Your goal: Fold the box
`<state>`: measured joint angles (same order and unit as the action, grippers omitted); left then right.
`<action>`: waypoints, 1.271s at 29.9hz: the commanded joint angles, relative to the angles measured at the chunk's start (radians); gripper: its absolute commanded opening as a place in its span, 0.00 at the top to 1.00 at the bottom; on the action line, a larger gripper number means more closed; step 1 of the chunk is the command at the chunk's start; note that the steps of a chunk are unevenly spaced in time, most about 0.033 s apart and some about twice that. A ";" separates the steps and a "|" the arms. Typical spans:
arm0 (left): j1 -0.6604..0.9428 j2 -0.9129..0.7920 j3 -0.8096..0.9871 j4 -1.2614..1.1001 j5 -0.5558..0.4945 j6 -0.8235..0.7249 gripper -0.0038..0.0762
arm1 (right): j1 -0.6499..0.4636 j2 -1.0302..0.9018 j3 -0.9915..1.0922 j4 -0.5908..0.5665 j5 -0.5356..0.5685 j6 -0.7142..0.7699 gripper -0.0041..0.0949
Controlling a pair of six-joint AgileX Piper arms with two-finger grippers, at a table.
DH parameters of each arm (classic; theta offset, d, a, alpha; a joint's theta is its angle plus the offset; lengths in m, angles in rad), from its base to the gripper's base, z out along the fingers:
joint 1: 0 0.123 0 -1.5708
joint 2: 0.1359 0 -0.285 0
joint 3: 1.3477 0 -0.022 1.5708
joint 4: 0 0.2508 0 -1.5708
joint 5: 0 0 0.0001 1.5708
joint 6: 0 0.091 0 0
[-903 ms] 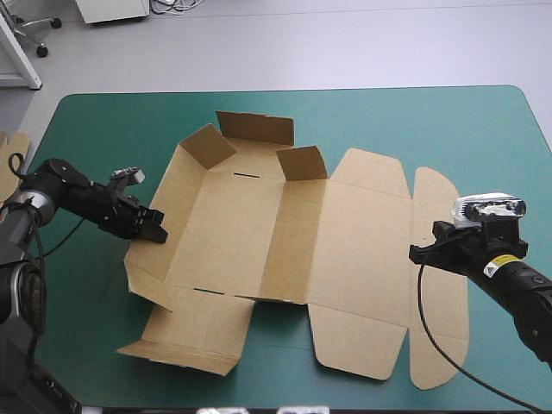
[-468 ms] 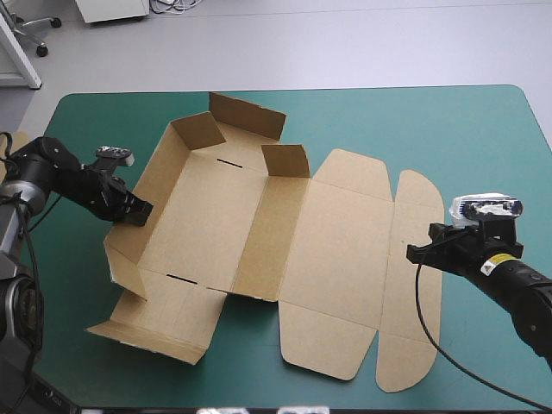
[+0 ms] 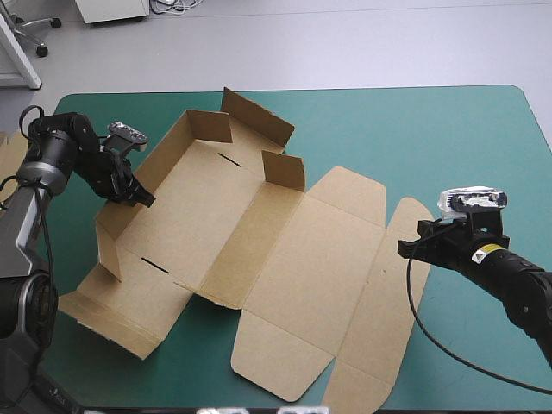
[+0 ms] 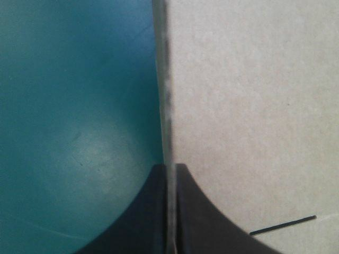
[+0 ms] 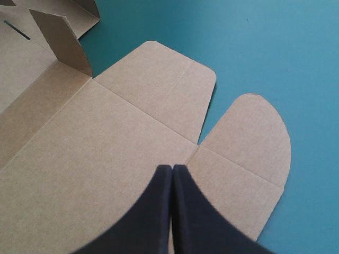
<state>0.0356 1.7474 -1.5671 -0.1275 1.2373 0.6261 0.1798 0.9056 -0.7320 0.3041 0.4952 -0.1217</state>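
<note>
Lying slantwise across the teal-green table (image 3: 483,129) in the high view: one brown box (image 3: 285,259), part-formed, with its tray end toward the far left corner and its lid end reaching the near edge right of centre. Raised so far: the far end wall (image 3: 259,116), two small corner flaps standing beside it, and the long wall (image 3: 112,237) nearest the table's left edge. Not yet raised or tucked, judging by how it lies: the near end wall (image 3: 108,315), spread almost flat by the left edge; the strip between tray floor and lid; and the lid panel (image 3: 315,259) with its side flaps and rounded flap (image 3: 388,293), all flat on the cover. Left gripper (image 3: 142,197): at the top edge of the long wall, clamped on it. Right gripper (image 3: 407,250): above the lid's outer margin, beside the rounded flap. Spare board (image 3: 9,153): a sliver at the table's left edge. Left wrist view: black fingers (image 4: 151,211) are all but closed, the wall's edge pinched between them, with the cover on one side and the tray's inner face with a dark slot (image 4: 283,225) on the other. Right wrist view: fingers are pressed together in one pointed arch with nothing seen between them, poised over the crease where lid panel meets rounded flap; contact with the board cannot be told. Assessment: roughly a third done. Remaining work appears to be standing the near wall and the strip, then tucking the sides.
</note>
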 commanded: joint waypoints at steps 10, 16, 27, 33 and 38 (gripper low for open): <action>-0.012 0.029 -0.100 0.074 -0.098 0.037 0.97 | -0.005 -0.006 -0.051 -0.010 -0.049 -0.012 0.99; -0.065 0.079 -0.152 0.089 -0.144 0.042 0.97 | -0.005 0.004 -0.052 -0.015 -0.049 -0.012 0.99; -0.282 0.077 -0.200 0.185 -0.207 0.062 0.97 | -0.005 0.024 -0.055 -0.013 -0.055 -0.012 0.99; -0.405 0.039 -0.200 0.291 -0.232 0.045 0.97 | -0.005 0.024 -0.055 -0.015 -0.057 -0.012 0.99; -0.423 0.016 -0.201 0.403 -0.276 0.013 0.97 | -0.005 0.024 -0.055 -0.015 -0.064 -0.016 0.99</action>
<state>-0.3843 1.8370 -1.7337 0.1926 1.0344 0.6665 0.1798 0.9369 -0.7504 0.2853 0.4979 -0.1256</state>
